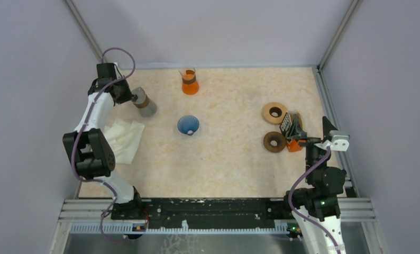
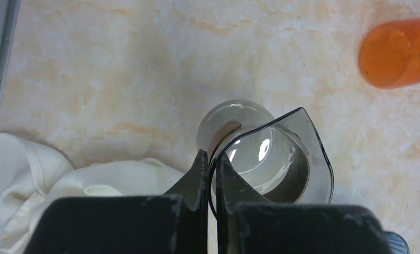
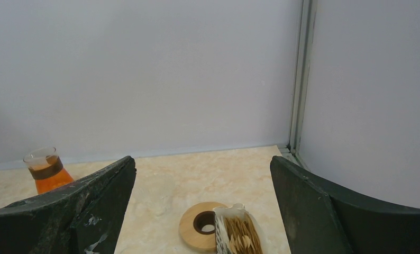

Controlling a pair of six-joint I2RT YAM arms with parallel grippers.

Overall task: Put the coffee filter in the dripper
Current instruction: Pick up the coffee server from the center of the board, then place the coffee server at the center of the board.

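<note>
Nearest, the right hand (image 3: 201, 164) is hanging with its fingers wide apart, gripping nothing, high above the table, well short of the pouch of brown paper coffee filters (image 3: 238, 233) beside 2 wooden rings (image 1: 275, 127). In the middle of the tabletop (image 1: 224, 164), the blue ribbed cone dripper (image 1: 188, 125) is apparently sitting empty, so the placing is not yet starting. Farthest, the left hand (image 2: 210, 159) is pinching the rim of a smoky glass beaker (image 2: 282, 159).

Left gripper (image 1: 130, 97) at grey glass vessel (image 1: 145, 104), rear left; blue dripper (image 1: 188, 125) mid-table; white sheet (image 1: 124, 138) near left edge
</note>
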